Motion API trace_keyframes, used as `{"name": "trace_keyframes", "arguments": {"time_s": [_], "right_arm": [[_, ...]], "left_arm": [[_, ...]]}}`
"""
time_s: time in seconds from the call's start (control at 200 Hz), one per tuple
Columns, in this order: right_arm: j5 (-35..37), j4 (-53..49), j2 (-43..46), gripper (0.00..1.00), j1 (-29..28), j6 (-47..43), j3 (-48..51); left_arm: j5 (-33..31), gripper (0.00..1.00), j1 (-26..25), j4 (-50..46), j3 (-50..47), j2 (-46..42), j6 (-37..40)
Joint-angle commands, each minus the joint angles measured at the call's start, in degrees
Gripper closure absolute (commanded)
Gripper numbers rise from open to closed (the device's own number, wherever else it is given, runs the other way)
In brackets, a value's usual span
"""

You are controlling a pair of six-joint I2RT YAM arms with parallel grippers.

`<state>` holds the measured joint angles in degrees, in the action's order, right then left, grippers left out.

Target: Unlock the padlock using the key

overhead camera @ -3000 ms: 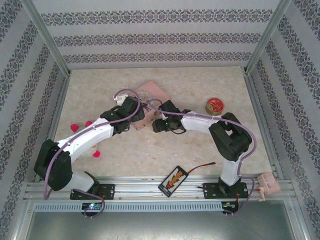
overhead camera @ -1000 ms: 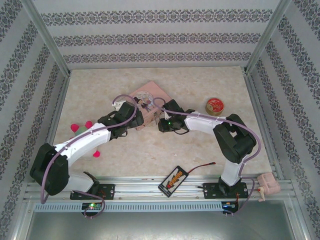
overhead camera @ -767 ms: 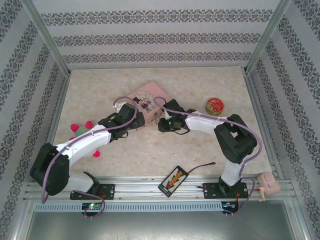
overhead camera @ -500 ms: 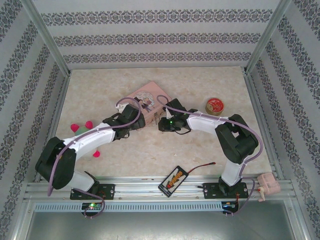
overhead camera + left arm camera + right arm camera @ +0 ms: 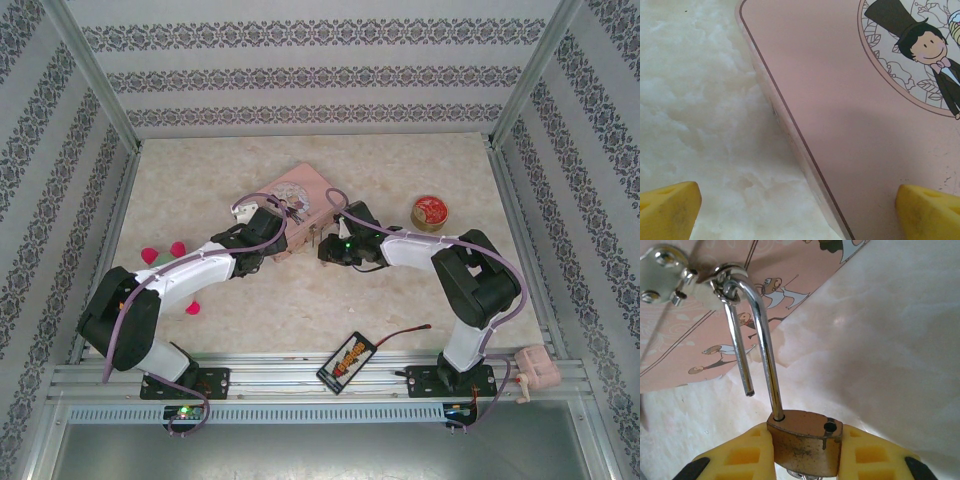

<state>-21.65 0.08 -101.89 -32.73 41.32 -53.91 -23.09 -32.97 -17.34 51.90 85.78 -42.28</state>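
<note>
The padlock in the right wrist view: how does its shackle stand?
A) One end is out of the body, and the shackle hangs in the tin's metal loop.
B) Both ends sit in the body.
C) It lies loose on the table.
A: the padlock has its shackle free at one end, hooked in the loop of the pink tin.

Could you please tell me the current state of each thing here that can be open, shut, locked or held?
padlock: unlocked, shackle sprung open, one leg free, hooked through the hasp.
pink tin: lid down.
round red tin: lid on.
right pincer: shut on the padlock.
left pincer: open, astride the pink tin's edge.
</note>
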Motion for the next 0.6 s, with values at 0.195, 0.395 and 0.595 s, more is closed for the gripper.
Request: {"name": "trace_keyframes", "arguments": {"time_s": [0.195,0.395,0.595], "right_arm": [[-0.77,4.75,1.82,1.00,0.74,4.16,1.07],[-1.38,7.31,1.70,1.00,0.85,6.28,1.87],[-0.94,8.62,1.69,1.00,0.87,7.41,2.40]], "left_arm": [[-2.12,0.01,0.19,-1.03,-0.86,-0.06,-0.34],[-2.04,0.01,0.19,-1.90,-0.92,-0.26,-0.70],[-2.11,0.01,0.23,-2.59,-1.10,-0.40,-0.87]]}}
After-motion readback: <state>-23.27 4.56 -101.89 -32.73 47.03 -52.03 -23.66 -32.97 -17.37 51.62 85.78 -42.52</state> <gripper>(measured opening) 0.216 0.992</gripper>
